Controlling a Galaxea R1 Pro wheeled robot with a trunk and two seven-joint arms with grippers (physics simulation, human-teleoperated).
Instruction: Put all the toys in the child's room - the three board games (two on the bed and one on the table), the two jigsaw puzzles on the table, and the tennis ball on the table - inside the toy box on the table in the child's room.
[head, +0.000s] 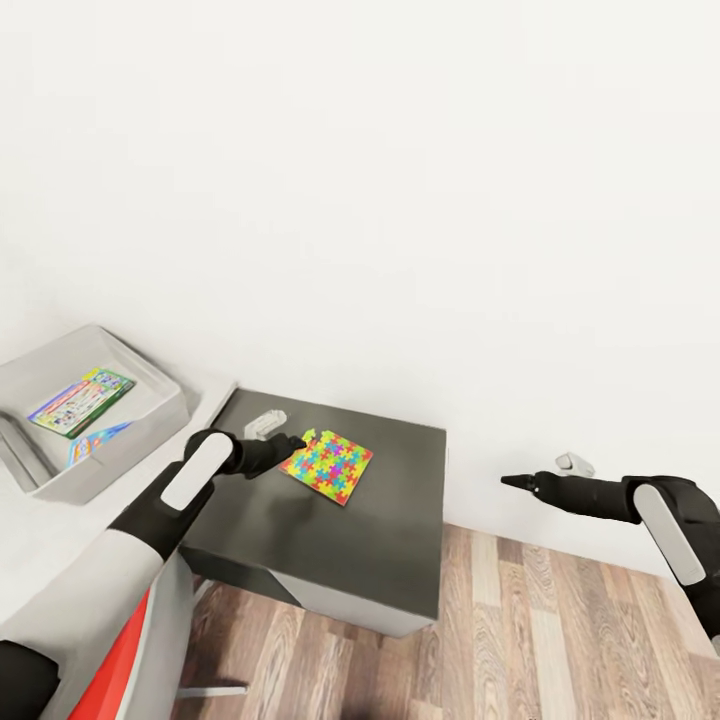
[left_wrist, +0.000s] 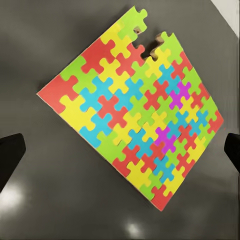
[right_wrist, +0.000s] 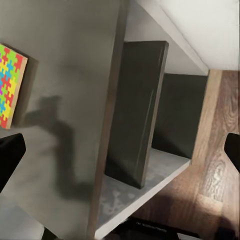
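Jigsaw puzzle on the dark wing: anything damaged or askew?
The jigsaw puzzle lies flat but turned diagonal to the dark-grey wing. One corner has a notch with brown backing showing, as if a piece is missing. The left gripper, open, sits at its edge. Nothing else stands out.

We see jigsaw puzzle (head: 328, 464) flat on dark desk wing (head: 330, 530); green-edged board game (head: 80, 402), blue board game (head: 95, 443) inside toy box (head: 150, 425).

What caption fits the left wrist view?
Open left gripper poised over a multicoloured jigsaw puzzle lying flat on the dark-grey table wing.
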